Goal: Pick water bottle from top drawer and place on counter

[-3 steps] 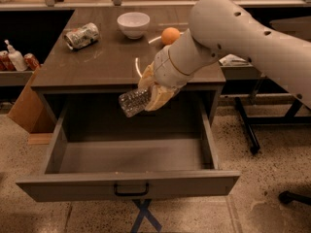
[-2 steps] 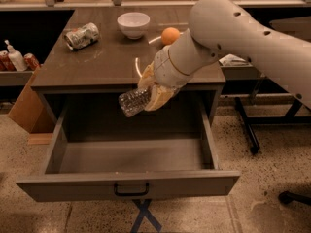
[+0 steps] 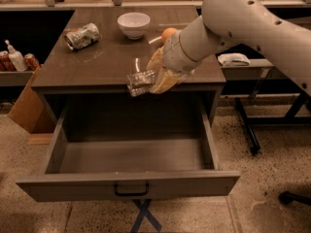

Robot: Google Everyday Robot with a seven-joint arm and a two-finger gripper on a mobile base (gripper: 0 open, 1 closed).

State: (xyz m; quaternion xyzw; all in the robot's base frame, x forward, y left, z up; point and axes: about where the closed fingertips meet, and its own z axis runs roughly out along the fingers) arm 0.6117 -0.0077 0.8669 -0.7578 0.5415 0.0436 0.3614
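The water bottle (image 3: pixel 141 82) is a clear ribbed plastic bottle lying on its side in my gripper (image 3: pixel 156 80). The gripper is shut on it and holds it in the air at the counter's front edge, above the back of the open top drawer (image 3: pixel 131 155). The drawer is pulled fully out, with a black handle on its front panel, and nothing shows inside it. The counter (image 3: pixel 97 64) stretches behind the bottle. My arm reaches in from the upper right.
On the counter stand a crushed silver can (image 3: pixel 81 36) at the back left, a white bowl (image 3: pixel 133 24) at the back middle and an orange (image 3: pixel 168 33) by my arm. A side shelf with bottles (image 3: pixel 14 59) is at the left, a cardboard box (image 3: pixel 26 106) below it.
The gripper with the bottle has risen slightly, from just below the counter's front edge to level with it.
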